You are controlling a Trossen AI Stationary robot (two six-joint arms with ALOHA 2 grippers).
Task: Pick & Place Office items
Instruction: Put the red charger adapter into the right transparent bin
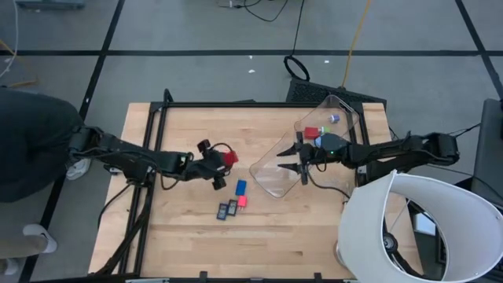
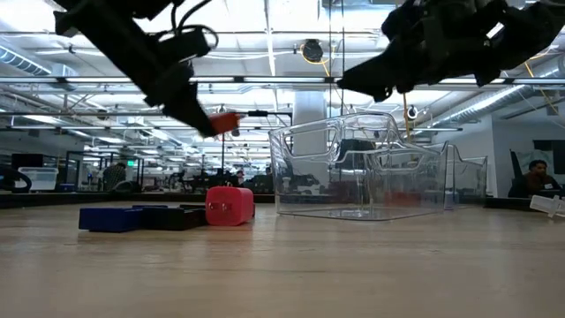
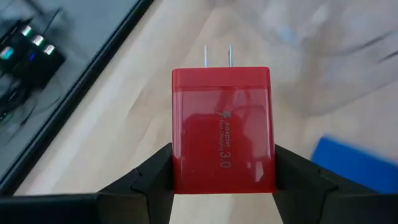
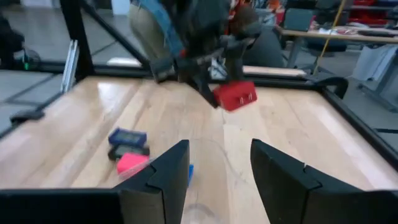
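Red is the plug that the left gripper holds. The two dark fingers press on its sides, and its two metal pins stick out past them. In the low view the red plug hangs in the air, up off the wooden table.

The clear bin stands upright on the table. The held plug is a little way off from the bin's open mouth, on the left arm's side.

More small things lie on the table near the bin, on that same side. There is a blue block, a pink-red block just beside it, and two dark flat pieces next to that. The blue block is no farther from the bin than the held plug is.

Inside the bin sit a red block, a blue piece and a small light piece.

The right gripper is above the bin's mouth. Its fingers stand partly apart, in the air above the bin.
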